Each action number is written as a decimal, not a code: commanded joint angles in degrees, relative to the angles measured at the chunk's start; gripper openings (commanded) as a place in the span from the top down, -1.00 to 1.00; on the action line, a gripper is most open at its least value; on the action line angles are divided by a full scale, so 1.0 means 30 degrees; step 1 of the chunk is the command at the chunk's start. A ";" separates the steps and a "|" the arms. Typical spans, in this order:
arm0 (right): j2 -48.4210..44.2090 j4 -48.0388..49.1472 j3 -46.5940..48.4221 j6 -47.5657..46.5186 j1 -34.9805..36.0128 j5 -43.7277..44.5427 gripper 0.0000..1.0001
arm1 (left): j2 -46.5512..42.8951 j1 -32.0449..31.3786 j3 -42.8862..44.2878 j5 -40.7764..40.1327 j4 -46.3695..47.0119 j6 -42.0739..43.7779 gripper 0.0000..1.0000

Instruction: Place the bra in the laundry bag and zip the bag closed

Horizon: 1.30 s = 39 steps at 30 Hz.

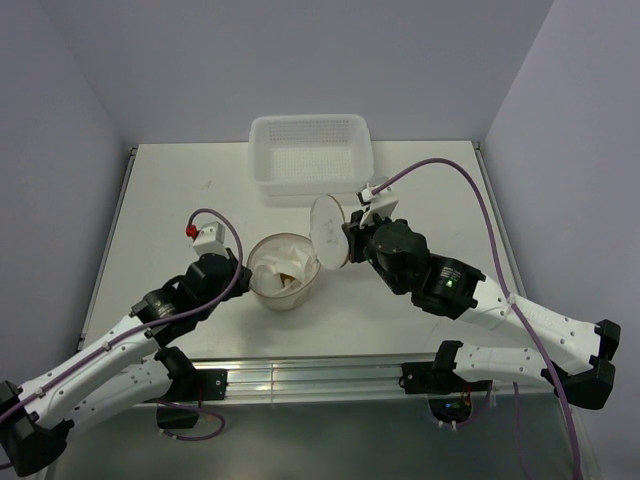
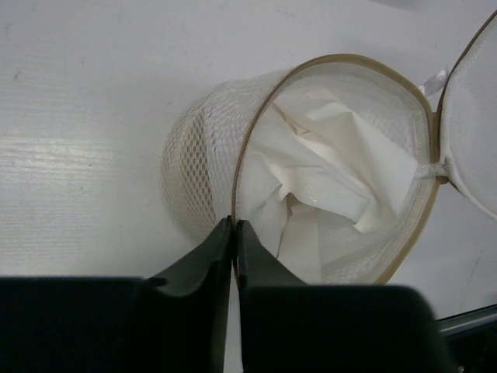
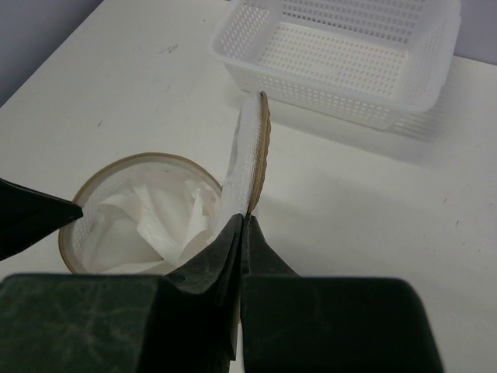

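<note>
The laundry bag [image 1: 285, 275] stands open at the table's middle, its tan rim [image 2: 326, 61] facing up. Crumpled white fabric [image 2: 326, 155] fills it. A small mustard patch [image 1: 290, 281] shows among it in the top view; the white fabric itself is seemingly the bra. My left gripper [image 2: 234, 227] is shut on the bag's near-left rim, and shows in the top view [image 1: 248, 272]. My right gripper [image 3: 245, 219] is shut on the edge of the disc lid [image 3: 250, 151], holding it upright beside the bag's right side [image 1: 327, 230].
A white perforated plastic basket [image 1: 310, 150] stands behind the bag near the back edge; it also shows in the right wrist view [image 3: 349, 62]. A metal rail [image 1: 300, 375] runs along the table's front edge.
</note>
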 commanded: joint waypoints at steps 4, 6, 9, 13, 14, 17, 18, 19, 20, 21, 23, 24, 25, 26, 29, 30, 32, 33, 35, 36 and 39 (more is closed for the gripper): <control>-0.0284 -0.0636 0.1178 0.0076 0.0051 0.0785 1.00 | -0.0836 0.0084 -0.0314 -0.0002 0.1589 -0.0020 1.00; -0.0227 -0.1015 0.1383 0.0076 0.0080 0.0902 1.00 | -0.0895 0.0084 -0.0285 0.0144 0.1997 0.0126 1.00; 0.0299 -0.2415 0.2694 0.0251 0.0109 0.1720 1.00 | -0.0400 0.0084 -0.0139 0.0991 0.3166 0.0477 1.00; 0.2025 -0.4882 0.4397 0.0282 0.0927 0.3329 1.00 | 0.1150 0.0084 0.0096 0.1608 0.4952 0.0770 0.99; 0.2958 -0.5117 0.5213 0.0137 0.1278 0.3798 1.00 | 0.1359 0.0113 0.0125 0.1842 0.5336 0.0916 1.00; 0.5531 -0.4945 0.6853 0.0338 0.2685 0.4361 0.99 | 0.1362 0.0200 -0.0020 0.1991 0.6157 0.1180 1.00; 0.6387 -0.4886 0.7442 0.0543 0.3297 0.3722 0.94 | 0.1274 0.0259 -0.0108 0.1845 0.6189 0.1239 1.00; 0.7410 -0.4943 0.8173 0.0690 0.3593 0.3309 0.64 | 0.1012 0.0375 -0.0254 0.1873 0.6189 0.1269 1.00; 0.9451 -0.5205 0.9892 0.1098 0.3828 0.3015 0.41 | 0.0864 0.0667 -0.0342 0.1873 0.6160 0.1298 1.00; 1.0283 -0.6135 1.0750 0.1450 0.4034 0.2925 0.14 | 0.0689 0.0785 -0.0517 0.1931 0.6218 0.1269 1.00; 1.1139 -0.6437 1.1404 0.1775 0.4182 0.2342 -0.35 | 0.0162 0.1371 -0.1016 0.2603 0.6481 0.1240 1.00; 1.0822 -0.5887 1.1026 0.1805 0.4095 0.2135 -0.37 | 0.0044 0.1489 -0.1104 0.2867 0.6453 0.1269 1.00; 1.0297 -0.5417 1.0384 0.1834 0.3746 0.1727 -0.38 | -0.0189 0.1577 -0.1250 0.2985 0.6395 0.1298 1.00; 0.8871 -0.4977 0.8870 0.2125 0.3482 0.1404 -0.37 | -0.0308 0.1723 -0.1309 0.2987 0.6394 0.1385 1.00; 0.5533 -0.3103 0.5387 0.2914 0.1731 -0.0173 -0.33 | -0.0543 0.2103 -0.1602 0.3423 0.6628 0.1387 1.00; 0.4820 -0.2141 0.4498 0.3209 0.1141 -0.0645 -0.30 | -0.0514 0.2192 -0.1690 0.3571 0.6832 0.1357 0.99; 0.3008 -0.1170 0.1666 0.4084 -0.0815 -0.1814 -0.23 | -0.0426 0.2339 -0.1807 0.3805 0.7067 0.1357 1.00; 0.2562 -0.0091 0.0806 0.4438 -0.1466 -0.2286 -0.22 | -0.0339 0.2397 -0.1895 0.3952 0.7329 0.1357 1.00; 0.1568 0.1056 -0.1451 0.5345 -0.3045 -0.4211 -0.22 | -0.0104 0.2485 -0.1925 0.4157 0.7565 0.1328 1.00; 0.1358 0.2338 -0.2096 0.5611 -0.3402 -0.4746 -0.25 | -0.0017 0.2515 -0.1983 0.4216 0.7682 0.1328 1.00; 0.0976 0.4396 -0.3973 0.6666 -0.4984 -0.7293 -0.32 | 0.0392 0.2661 -0.1867 0.4450 0.8414 0.1503 1.00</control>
